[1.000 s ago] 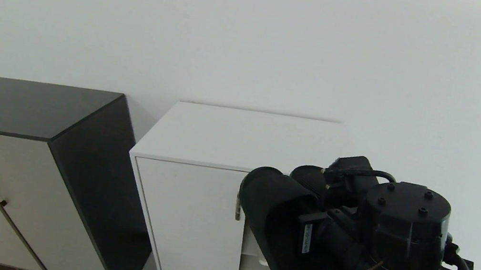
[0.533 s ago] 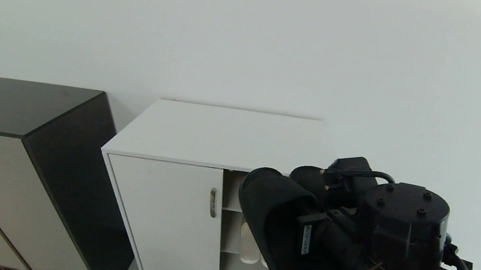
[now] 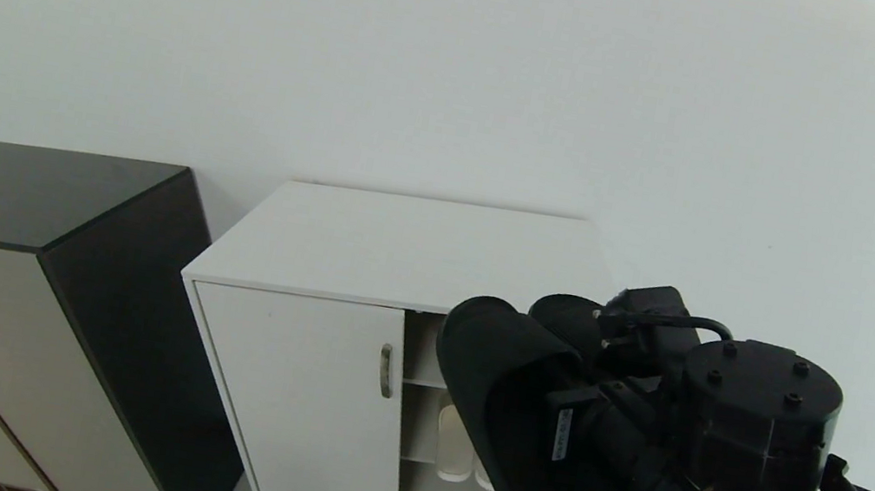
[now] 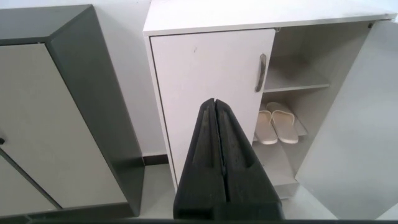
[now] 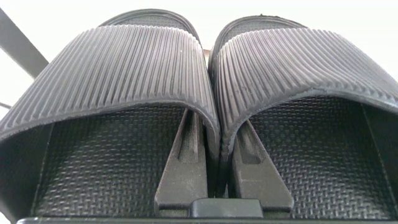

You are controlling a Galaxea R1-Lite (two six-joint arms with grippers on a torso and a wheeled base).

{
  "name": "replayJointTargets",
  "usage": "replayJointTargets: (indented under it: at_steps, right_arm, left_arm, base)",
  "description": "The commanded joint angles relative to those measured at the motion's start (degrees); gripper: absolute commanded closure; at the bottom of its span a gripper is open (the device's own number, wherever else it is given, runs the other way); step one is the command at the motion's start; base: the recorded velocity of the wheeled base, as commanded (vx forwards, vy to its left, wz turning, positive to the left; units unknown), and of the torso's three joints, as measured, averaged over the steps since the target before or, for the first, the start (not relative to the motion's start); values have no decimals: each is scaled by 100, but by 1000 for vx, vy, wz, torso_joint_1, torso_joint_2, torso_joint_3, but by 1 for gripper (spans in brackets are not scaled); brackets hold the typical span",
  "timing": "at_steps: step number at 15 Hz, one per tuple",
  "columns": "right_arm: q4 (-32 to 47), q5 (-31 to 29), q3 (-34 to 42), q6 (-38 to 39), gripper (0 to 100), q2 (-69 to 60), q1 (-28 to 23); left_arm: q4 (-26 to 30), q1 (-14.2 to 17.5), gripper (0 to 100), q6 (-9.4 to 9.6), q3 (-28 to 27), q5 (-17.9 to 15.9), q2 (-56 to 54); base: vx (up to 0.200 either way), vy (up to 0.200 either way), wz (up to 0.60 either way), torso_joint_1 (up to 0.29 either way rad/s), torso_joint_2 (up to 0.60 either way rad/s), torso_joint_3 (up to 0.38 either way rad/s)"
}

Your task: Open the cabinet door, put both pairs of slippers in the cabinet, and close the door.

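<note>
**Black slippers clamped at the open white cabinet**

The right end effector (image 5: 216, 127) is clenched on the pair of black slippers (image 5: 130, 74). One finger (image 5: 185, 158) sits under each ribbed strap, and together they pinch the two inner walls, so the soles stand side by side and touching. In the head view the black slippers (image 3: 510, 398) hang in the air at 5 o'clock of the picture. They are tilted, with their open ends facing the camera, and they sit right in front of the cabinet's open half.

The left end effector (image 4: 216, 109) is pressed closed, finger against finger, with nothing between them. It hovers clear of the furniture and points at the closed left door (image 4: 211, 81).

The white cabinet (image 3: 420, 247) stands at 6 o'clock in the head view, with its back to the pale wall (image 3: 466, 66). Its left door (image 3: 298, 408) is flush shut, and a slim metal handle (image 3: 385, 370) runs upright along the inner edge. The right door (image 4: 364, 143) is swung wide open, baring the shelves inside.

The white slippers (image 4: 280, 124) lie flat and side by side in the middle compartment. From the left wrist view they sit at about 5 o'clock of the handle (image 4: 262, 72). In the head view the white slippers (image 3: 455, 450) peek out just beside the black pair's edge, partly hidden behind it.

A dark cabinet (image 3: 33, 190) with pale doors stands at 9 o'clock of the white one. The two are close but apart, with a strip of light floor (image 4: 155, 186) between them.
</note>
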Motion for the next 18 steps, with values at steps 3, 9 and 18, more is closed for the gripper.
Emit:
replayJointTargets:
  at_steps: [3, 9, 18]
  right_arm:
    - [-13, 16, 43, -1, 100, 3, 125]
    - [-13, 43, 87, 35, 100, 3, 301]
    - [-13, 34, 131, 26, 100, 11, 345]
  left_arm:
    - [-1, -1, 100, 2, 0, 1, 7]
    - [-1, -1, 100, 2, 0, 1, 7]
    - [-1, 7, 100, -7, 0, 1, 7]
  base:
    - [0, 0, 0, 0, 0, 0]
    - [0, 0, 0, 0, 0, 0]
    - [0, 0, 0, -158, 381, 219]
